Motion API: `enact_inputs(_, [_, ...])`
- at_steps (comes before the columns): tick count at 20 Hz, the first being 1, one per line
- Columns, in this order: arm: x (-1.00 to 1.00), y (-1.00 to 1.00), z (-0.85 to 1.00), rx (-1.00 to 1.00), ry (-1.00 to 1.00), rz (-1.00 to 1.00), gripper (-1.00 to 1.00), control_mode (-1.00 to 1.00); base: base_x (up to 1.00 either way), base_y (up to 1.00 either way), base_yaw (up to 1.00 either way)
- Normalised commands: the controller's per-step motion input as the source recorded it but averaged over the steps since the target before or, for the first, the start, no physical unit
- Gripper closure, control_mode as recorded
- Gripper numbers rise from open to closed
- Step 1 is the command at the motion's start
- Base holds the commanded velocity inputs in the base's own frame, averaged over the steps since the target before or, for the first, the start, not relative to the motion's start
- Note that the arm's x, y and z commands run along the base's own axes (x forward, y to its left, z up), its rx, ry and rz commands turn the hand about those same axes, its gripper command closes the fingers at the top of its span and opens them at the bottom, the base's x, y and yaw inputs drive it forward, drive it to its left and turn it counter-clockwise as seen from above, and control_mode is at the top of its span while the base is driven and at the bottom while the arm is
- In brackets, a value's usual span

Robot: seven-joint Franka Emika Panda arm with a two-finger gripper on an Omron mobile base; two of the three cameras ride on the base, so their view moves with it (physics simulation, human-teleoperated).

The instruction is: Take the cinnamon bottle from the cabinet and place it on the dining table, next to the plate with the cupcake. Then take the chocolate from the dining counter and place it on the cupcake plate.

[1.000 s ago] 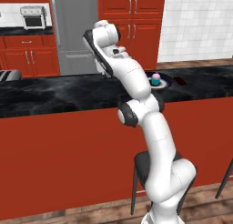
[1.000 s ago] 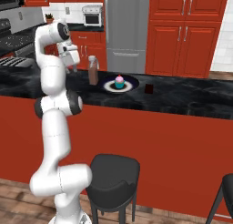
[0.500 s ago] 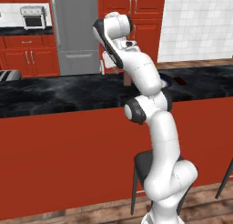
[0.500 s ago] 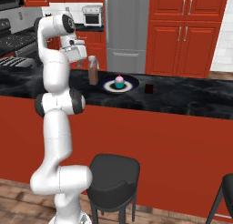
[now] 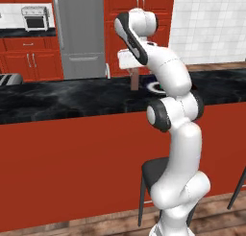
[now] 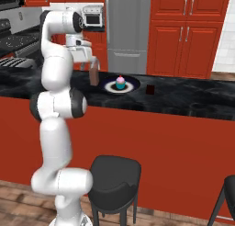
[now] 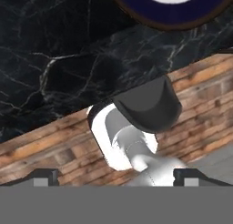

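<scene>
The cinnamon bottle (image 6: 93,76) stands upright on the black marble dining table (image 6: 183,98), just left of the plate (image 6: 131,87) that carries the teal-wrapped cupcake (image 6: 120,82). A small dark chocolate (image 6: 149,88) lies on the marble to the plate's right. My gripper (image 6: 91,64) hangs open above and slightly left of the bottle, with nothing between its fingers. From the left base view the bottle (image 5: 135,79) shows beside the gripper (image 5: 116,71), and my arm covers much of the plate (image 5: 154,88). In the hand view the plate's dark rim (image 7: 150,19) is at the top.
A black stool (image 6: 114,173) stands against the red front panel (image 6: 151,151) below the table edge. Behind the table are a steel fridge (image 6: 126,32), red cabinets (image 6: 188,32) and a toaster (image 5: 10,79) at the far left.
My arm has swung its upper links to the right and now hides the cupcake in the left base view. The hand has shifted slightly. The bottle still stands where it was.
</scene>
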Motion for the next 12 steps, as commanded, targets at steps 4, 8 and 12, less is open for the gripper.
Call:
enact_inputs(4, [-0.92,-0.14,-0.38,0.25,-0.43,0.06,-1.00,-1.00,0.00,0.00,0.00])
enact_inputs(8, [-0.86,-0.10,-0.47,0.21,-0.47,0.14,-1.00,-1.00,0.00,0.00,0.00])
enact_inputs(12, [-0.58,-0.26,-0.11,0.11,-0.26,0.21,-1.00,-1.00,0.00,0.00,0.00])
